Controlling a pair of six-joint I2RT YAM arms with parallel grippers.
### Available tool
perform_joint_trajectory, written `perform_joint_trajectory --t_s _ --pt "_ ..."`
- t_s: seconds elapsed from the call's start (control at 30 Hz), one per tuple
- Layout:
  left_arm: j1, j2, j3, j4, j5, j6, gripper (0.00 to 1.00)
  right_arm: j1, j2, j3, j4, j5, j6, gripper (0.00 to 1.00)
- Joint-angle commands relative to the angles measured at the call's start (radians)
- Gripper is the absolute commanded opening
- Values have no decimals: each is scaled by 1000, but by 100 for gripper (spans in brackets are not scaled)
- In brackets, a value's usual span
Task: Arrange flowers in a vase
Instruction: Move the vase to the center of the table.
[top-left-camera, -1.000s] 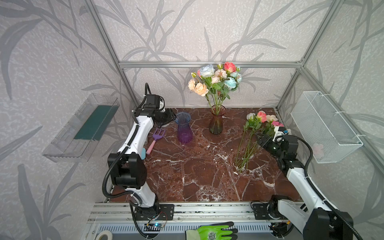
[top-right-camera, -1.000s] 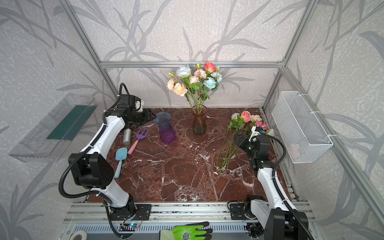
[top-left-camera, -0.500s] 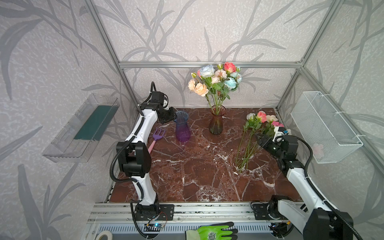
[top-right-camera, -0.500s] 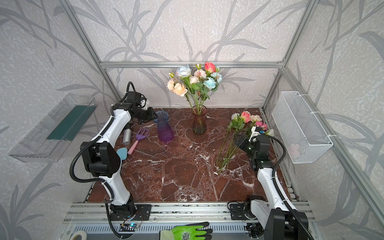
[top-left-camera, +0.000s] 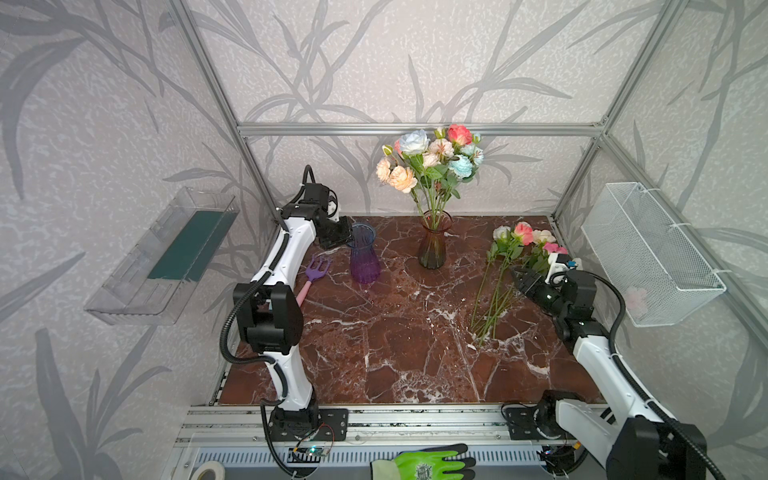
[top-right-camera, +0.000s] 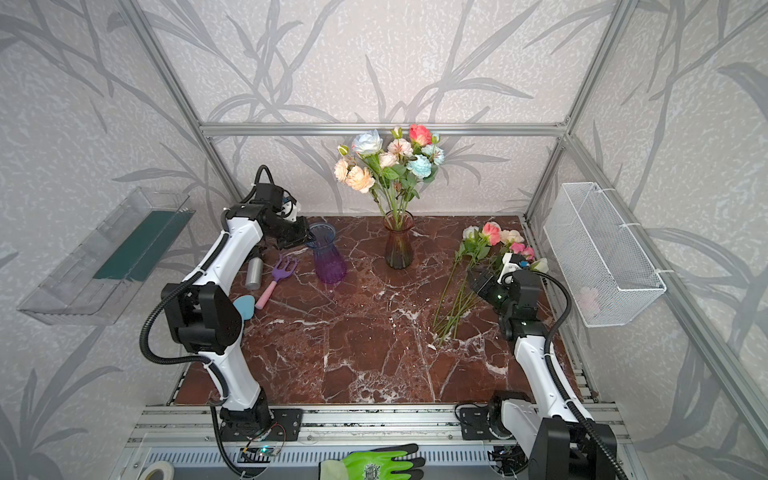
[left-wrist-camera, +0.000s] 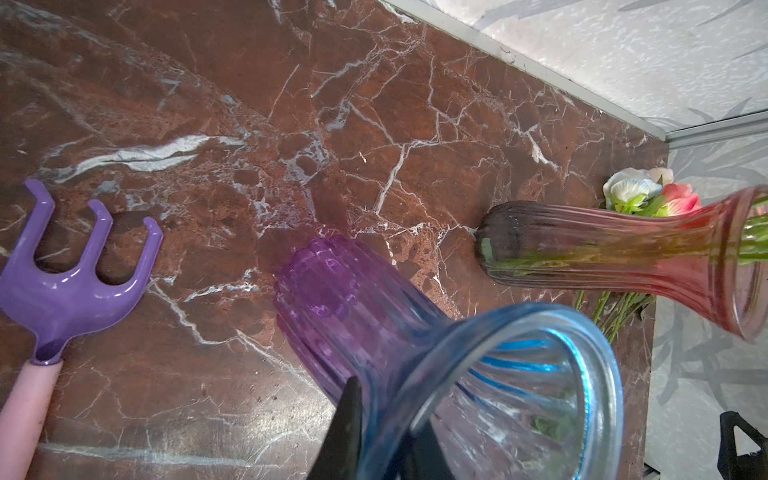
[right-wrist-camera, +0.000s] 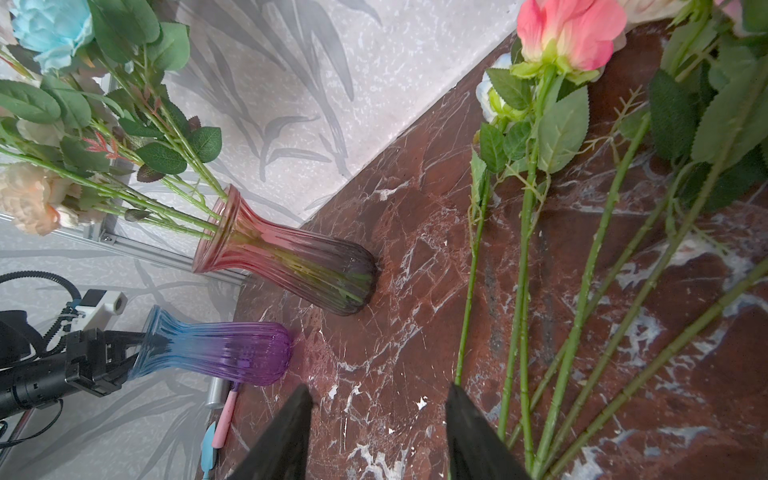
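**A:** Nearest to us lies a green work glove (top-left-camera: 424, 467), its cuff cut off by the frame edge. What do we meet next?

**B:** The right gripper (right-wrist-camera: 377, 388), well above the marble table (top-left-camera: 395, 353). Its jaws stand apart with only bare stone between them. The loose flowers (top-left-camera: 496, 286) lie flat just beside it, with the cut ends toward us and the heads farther back. In both top views the wrist hides some of the heads.

**A:** And along the left side?

**B:** A purple hand rake (top-left-camera: 314, 270) lies beside the left arm (top-left-camera: 286, 257). In a top view we also find a metal cylinder (top-right-camera: 253, 272) and a blue trowel (top-right-camera: 245, 304), the trowel half hidden behind the arm. Farther back, the left gripper (top-left-camera: 347, 242) is clamped on the rim of the upright purple-and-blue vase (top-left-camera: 364, 257). One finger (left-wrist-camera: 347, 415) is outside the glass and its partner inside.

**A:** Farthest of all?

**B:** The red-tinted vase (top-left-camera: 434, 245) stands near the back wall and holds the bouquet (top-left-camera: 430, 162). On the right wall, we cannot make out the pale pink thing (top-left-camera: 636, 297) in the wire basket (top-left-camera: 648, 249).
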Motion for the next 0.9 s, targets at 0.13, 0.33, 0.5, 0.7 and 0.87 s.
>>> perform_joint_trajectory --t_s 0.13,0.33,0.5,0.7,0.87 --pt "-63 -137 -81 -54 0 12 0 4 -24 -4 1 -11 -14 49" --pt "-184 -278 -164 -74 -54 -14 0 4 -24 6 -27 6 -36 44" --pt "-328 -346 -248 -91 -50 -25 0 7 7 66 -148 95 -126 44" --pt "-495 -330 -268 -99 -29 -75 0 32 217 207 -266 103 -224 45" --pt "-556 -245 -194 -122 -18 -66 0 38 388 307 -310 124 -263 45"
